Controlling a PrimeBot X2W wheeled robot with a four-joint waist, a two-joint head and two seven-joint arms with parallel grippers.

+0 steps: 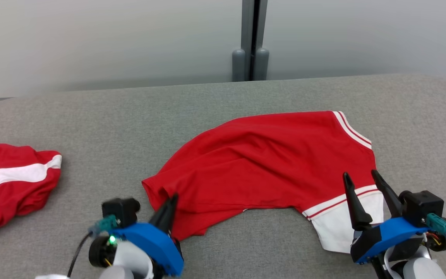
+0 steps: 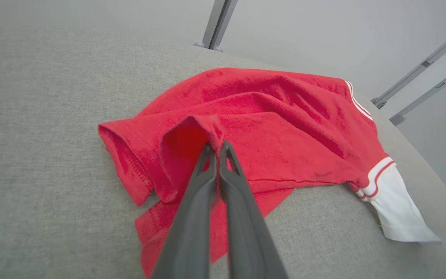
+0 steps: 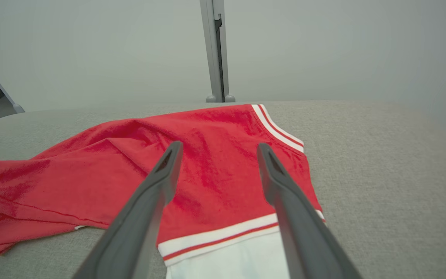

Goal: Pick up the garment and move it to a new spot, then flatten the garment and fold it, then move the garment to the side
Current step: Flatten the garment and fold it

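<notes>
While my left gripper (image 1: 170, 203) is clamped shut on a raised fold at the left end of the red garment (image 1: 269, 159), my right gripper (image 1: 360, 176) stands with jaws wide apart at its white-banded right end, gripping nothing. I see the garment lying rumpled on the table (image 1: 130, 124), slightly right of the middle, and a second red-and-white cloth (image 1: 10, 182) sits well apart at the left edge.
</notes>
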